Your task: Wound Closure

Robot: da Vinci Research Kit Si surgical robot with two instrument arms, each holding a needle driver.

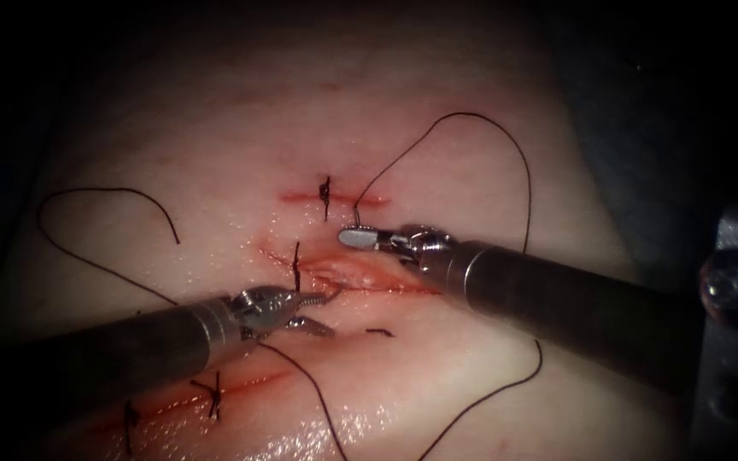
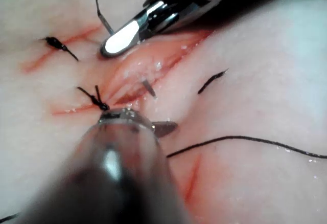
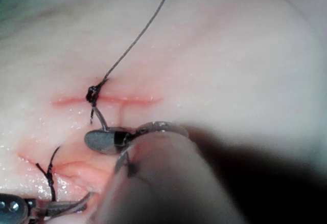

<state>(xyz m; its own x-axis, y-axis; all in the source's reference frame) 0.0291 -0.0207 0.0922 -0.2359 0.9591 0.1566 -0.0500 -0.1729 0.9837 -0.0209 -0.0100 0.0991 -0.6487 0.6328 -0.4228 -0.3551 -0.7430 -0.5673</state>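
Needle [image 2: 148,88]: a short dark spike stuck up out of the open cut [image 1: 360,275], near the frame's centre in the endoscope view. The rest of it was buried in the tissue [image 1: 437,384], except the rear end, which the right tool held. A second short dark piece [image 1: 377,331] lay on the tissue at 5 o'clock from the cut. It looked like a thread stub.

Left tool [image 1: 333,312]: it came in from 8 o'clock with its jaws spread moderately wide and grasped nothing. The upper jaw touched the cut's near lip at its left end. The lower jaw sat just above the tissue.

Right tool [image 1: 345,236]: it came in from 3 o'clock with its jaws clenched on the needle's rear end, where the thread [image 1: 527,188] joins, just beyond the cut's far lip.

Thread: from the right tool's tip it rose toward 12 o'clock, arced right and dropped behind the shaft. It came out below and ran off at 6 o'clock. Another run passed under the left tool and also went toward 6 o'clock. A loose strand curled at 9 o'clock.

Cut: the middle part gaped, pink and wet, with red fluid [image 1: 403,288] along its edges. A stitch [image 1: 296,269] closed its left end.

Other cuts: a knotted stitch [image 1: 326,195] sat on the short cut at 12 o'clock. Two more stitches [image 1: 213,394] crossed the cut at 7 o'clock.
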